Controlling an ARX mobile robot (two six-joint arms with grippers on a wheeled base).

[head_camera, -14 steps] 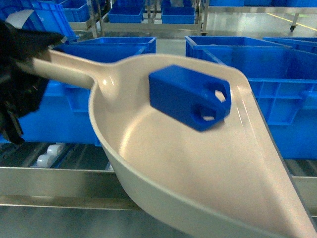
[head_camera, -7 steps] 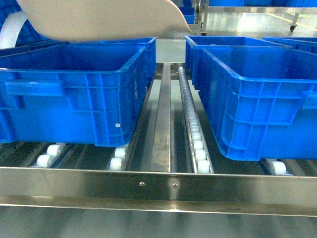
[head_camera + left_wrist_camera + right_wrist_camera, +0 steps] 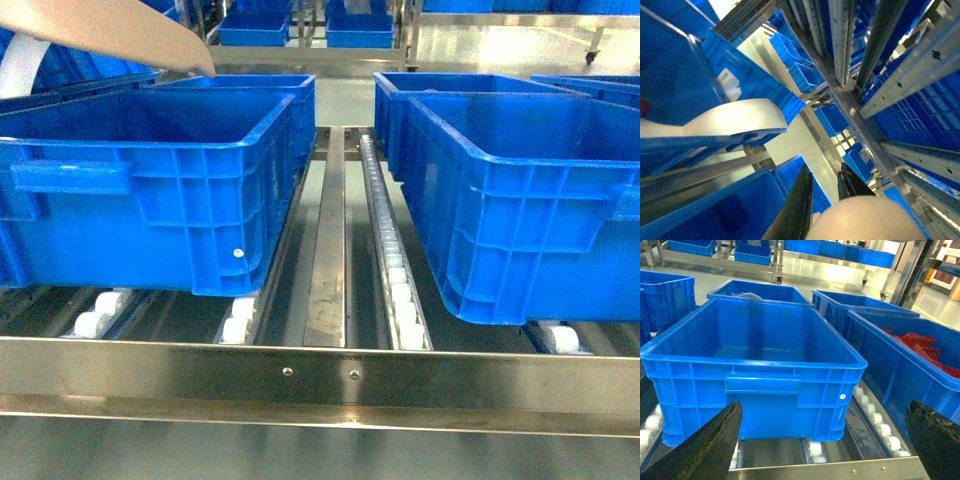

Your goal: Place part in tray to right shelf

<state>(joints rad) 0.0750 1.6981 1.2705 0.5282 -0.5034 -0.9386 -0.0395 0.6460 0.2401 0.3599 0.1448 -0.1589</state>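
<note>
Tray [image 3: 130,35] now only a cream sliver in the top-left corner of head view, above the rear of the left crate [image 3: 150,190]. Half a second ago it spanned more of the top edge; a second ago it filled the view with the part sitting in it. Part not visible in any view now; can't tell where it is.

Left gripper [image 3: 825,200]: two dark fingers [image 3: 797,210] close together at the bottom of left wrist view, with the tray's rounded cream end [image 3: 865,220] right below them. The contact itself is cut off by the frame edge, but the grip is closed on the handle. Left wrist camera is tilted steeply; another cream curved band [image 3: 730,120] mid-left, unclear what part it is.

Right gripper [image 3: 820,440]: fingers [image 3: 705,445] spread wide at both lower corners, nothing between them, hovering over the front rail of the right shelf [image 3: 840,472], facing a blue crate [image 3: 755,365].

Head view: shelf front rail [image 3: 320,375] across the bottom, white rollers [image 3: 395,280] down the middle lane, right crate [image 3: 520,200] cut off at the right edge. Red stuff [image 3: 925,347] in the crate on the right in right wrist view, hard to identify.
</note>
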